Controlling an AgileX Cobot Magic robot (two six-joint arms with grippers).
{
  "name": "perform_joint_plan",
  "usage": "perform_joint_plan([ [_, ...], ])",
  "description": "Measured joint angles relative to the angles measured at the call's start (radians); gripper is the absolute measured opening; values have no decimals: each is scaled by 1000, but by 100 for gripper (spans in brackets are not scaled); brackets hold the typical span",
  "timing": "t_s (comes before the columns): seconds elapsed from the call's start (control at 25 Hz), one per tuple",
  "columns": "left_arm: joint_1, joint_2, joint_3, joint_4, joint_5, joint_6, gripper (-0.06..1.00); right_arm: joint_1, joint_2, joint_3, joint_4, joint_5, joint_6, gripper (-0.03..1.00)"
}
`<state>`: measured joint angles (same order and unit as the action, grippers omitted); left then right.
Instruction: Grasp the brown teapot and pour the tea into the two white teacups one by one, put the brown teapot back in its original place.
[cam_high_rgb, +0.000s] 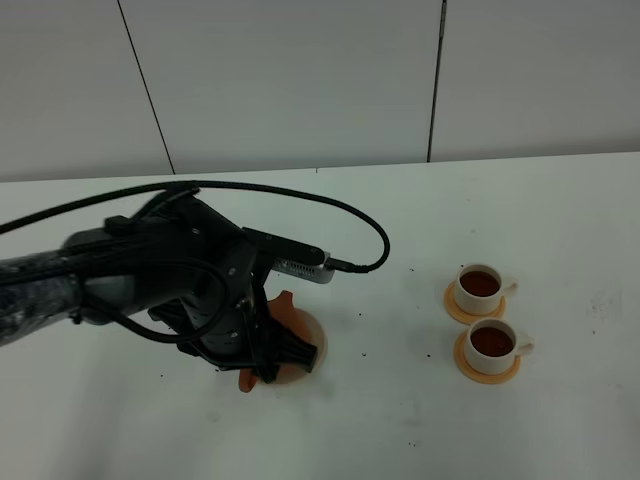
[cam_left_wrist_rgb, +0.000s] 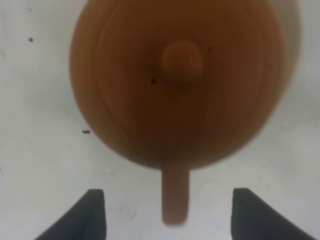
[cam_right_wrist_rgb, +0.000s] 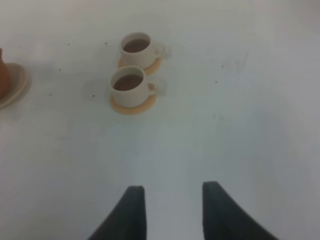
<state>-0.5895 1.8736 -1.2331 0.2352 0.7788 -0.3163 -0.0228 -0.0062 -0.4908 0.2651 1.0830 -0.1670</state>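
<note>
The brown teapot (cam_left_wrist_rgb: 180, 85) fills the left wrist view from above, lid knob up, its loop handle (cam_left_wrist_rgb: 175, 197) pointing back between my fingers. My left gripper (cam_left_wrist_rgb: 170, 216) is open, one finger on each side of the handle and not touching it. In the high view my left arm (cam_high_rgb: 190, 280) covers most of the teapot (cam_high_rgb: 285, 302), which sits on the pale trivet (cam_high_rgb: 312, 345). The two white teacups (cam_high_rgb: 480, 286) (cam_high_rgb: 493, 343) stand on orange coasters at the right, both holding dark tea (cam_high_rgb: 491, 341). My right gripper (cam_right_wrist_rgb: 172, 210) is open and empty, well short of the teacups (cam_right_wrist_rgb: 136, 47) (cam_right_wrist_rgb: 128, 85).
A black cable (cam_high_rgb: 330, 215) loops from the left arm over the table. Small dark specks dot the white table (cam_high_rgb: 400, 400). The teapot's edge (cam_right_wrist_rgb: 2, 75) and the trivet (cam_right_wrist_rgb: 17, 82) show at the border of the right wrist view.
</note>
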Motion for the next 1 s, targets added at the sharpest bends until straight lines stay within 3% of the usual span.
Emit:
perform_joint_plan([
  [0.16,10,-93,0,-6,104,45,57,0,0,0,0,0,0,27],
  [0.48,153,-231,12,-6,376,52,56,0,0,0,0,0,0,27],
  [0.72,262,-427,208,-6,400,52,56,0,0,0,0,0,0,27],
  [1.0,343,-732,480,-59,382,50,56,0,0,0,0,0,0,27],
])
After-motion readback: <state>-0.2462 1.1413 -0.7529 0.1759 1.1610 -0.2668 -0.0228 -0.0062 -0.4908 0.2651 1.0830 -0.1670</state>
